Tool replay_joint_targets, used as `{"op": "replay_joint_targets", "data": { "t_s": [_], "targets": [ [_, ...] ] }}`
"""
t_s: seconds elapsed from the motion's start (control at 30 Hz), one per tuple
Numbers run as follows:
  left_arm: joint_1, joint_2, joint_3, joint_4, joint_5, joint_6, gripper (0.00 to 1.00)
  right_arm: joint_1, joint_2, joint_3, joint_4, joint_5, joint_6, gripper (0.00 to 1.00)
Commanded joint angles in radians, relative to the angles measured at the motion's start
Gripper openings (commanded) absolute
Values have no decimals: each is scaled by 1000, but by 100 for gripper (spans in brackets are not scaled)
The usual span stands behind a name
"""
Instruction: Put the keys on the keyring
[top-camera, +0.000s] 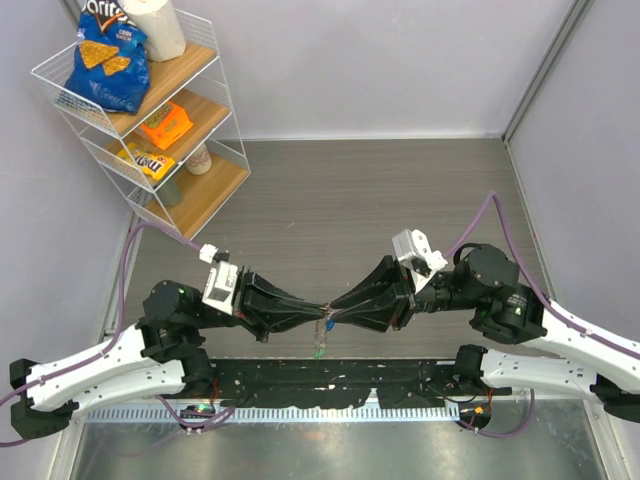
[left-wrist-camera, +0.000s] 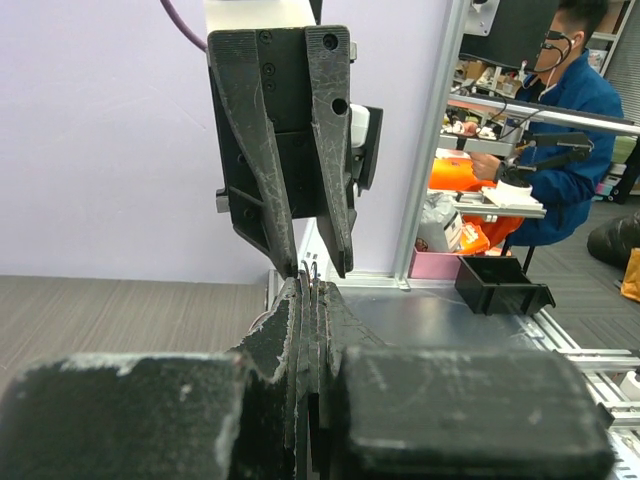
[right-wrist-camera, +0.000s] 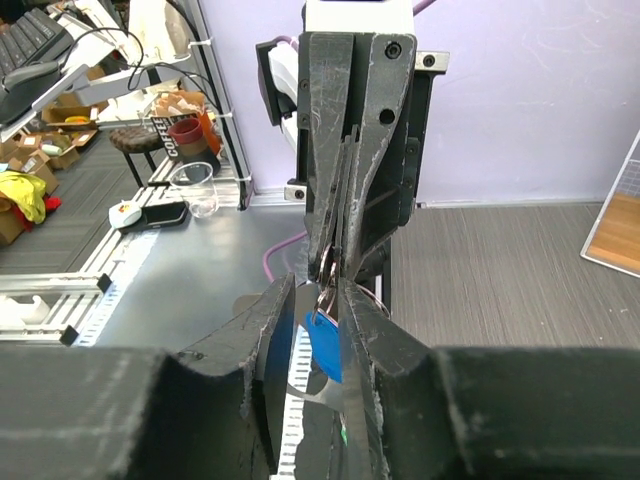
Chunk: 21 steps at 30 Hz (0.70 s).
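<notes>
Over the near counter (top-camera: 400, 200), my left gripper (top-camera: 314, 318), jaws pinched on the keyring (right-wrist-camera: 326, 285), meets the right gripper (top-camera: 336, 314), jaws narrow about the dangling blue key (right-wrist-camera: 322, 345), grip unclear; threading is in hand and probably calls next for a fine, aligned push.

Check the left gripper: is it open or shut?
Shut: fingers of the left gripper press together in both wrist views, with the keyring at their tips.
</notes>
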Motion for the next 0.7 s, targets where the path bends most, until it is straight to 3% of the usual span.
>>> {"op": "replay_joint_targets", "data": {
  "t_s": [0.0,0.67],
  "targets": [
    [-2,-17,-4,85,-36,-7,0,7,14,10,89,12,21,29],
    [-1,-52,-32,107,-99,1,0,12,49,11,98,21,21,19]
  ]
}}
